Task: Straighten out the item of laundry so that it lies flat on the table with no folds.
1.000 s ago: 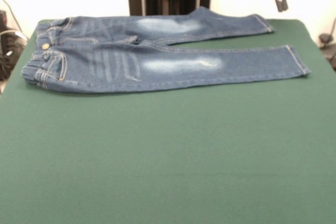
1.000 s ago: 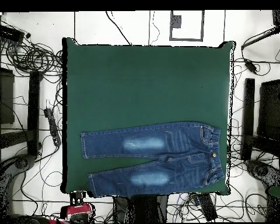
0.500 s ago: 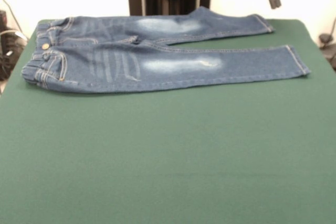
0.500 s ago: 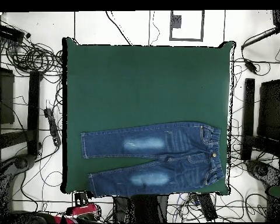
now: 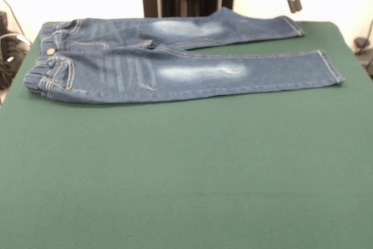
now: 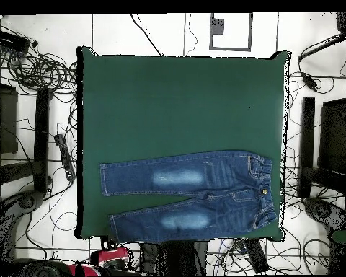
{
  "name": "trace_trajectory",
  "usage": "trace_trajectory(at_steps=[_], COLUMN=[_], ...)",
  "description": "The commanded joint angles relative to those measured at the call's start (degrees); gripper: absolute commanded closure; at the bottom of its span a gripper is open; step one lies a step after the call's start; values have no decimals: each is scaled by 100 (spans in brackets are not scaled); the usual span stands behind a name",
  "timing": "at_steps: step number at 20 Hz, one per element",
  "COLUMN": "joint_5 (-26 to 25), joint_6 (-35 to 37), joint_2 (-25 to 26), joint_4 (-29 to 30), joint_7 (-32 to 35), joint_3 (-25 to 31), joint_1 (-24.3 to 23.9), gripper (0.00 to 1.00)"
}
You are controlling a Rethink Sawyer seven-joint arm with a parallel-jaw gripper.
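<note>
One jeans [image 5: 175, 62] [image 6: 194, 195], two legs, two pale thigh patches, one brass button [image 5: 50, 51]. One table [image 5: 186, 173] [image 6: 183, 101], green top. One gripper [image 5: 293, 3], red body, up at the far edge past the leg ends; the overhead view shows its red body and dark fingers, off the table edge. Cables on the floor around the table in the overhead view: many, tangled, can't count.

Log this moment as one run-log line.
gripper: raised off table beyond far edge, holding nothing | jeans: spread flat, legs apart | table: near half bare
</note>
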Motion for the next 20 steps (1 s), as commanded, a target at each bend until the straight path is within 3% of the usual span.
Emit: trace_trajectory(at_steps=[1, 12, 20], joint_5=[-514, -1105, -1364], joint_6=[1769, 1849, 1644], joint_2=[1575, 1696, 2103], joint_4=[706, 354, -17], joint_7=[431, 356, 195], joint_3=[-193, -536, -906], joint_1=[-11, -385, -538], gripper=[100, 100, 100])
